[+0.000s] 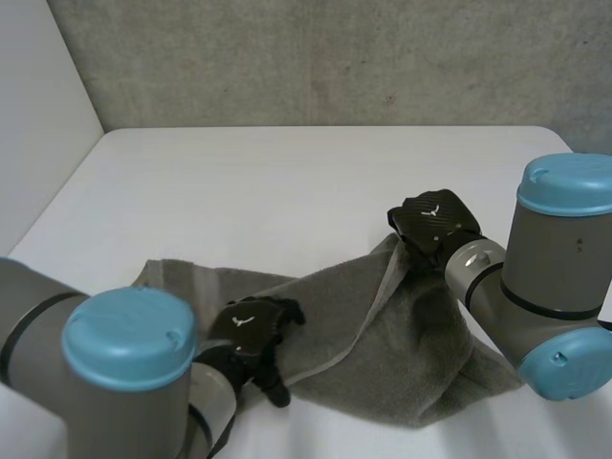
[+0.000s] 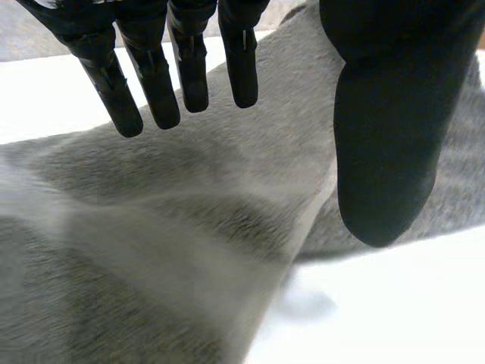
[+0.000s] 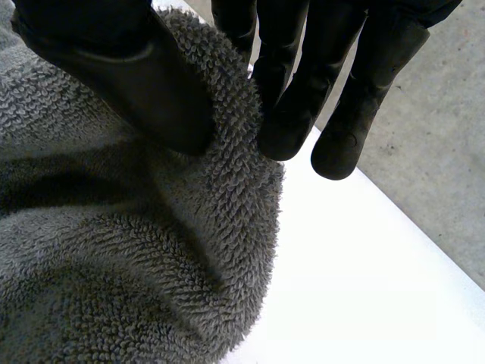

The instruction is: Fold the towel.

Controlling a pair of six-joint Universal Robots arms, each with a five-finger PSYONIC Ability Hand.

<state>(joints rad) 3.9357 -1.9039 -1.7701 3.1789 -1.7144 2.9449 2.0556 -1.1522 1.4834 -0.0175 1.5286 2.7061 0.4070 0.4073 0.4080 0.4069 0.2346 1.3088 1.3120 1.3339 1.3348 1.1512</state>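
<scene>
Towel (image 1: 382, 354): grey terry, rumpled and partly lapped over itself, lying on the white tabletop (image 1: 287, 182) with one hand at each end. Left hand (image 2: 155, 83): fingers straight, thumb held well apart from them, gripping nothing, the towel spread beneath its palm and fingertips. Right hand (image 3: 129, 76): thumb and fingers pressed together on a raised fold at the towel's edge, pinching the cloth between them.
</scene>
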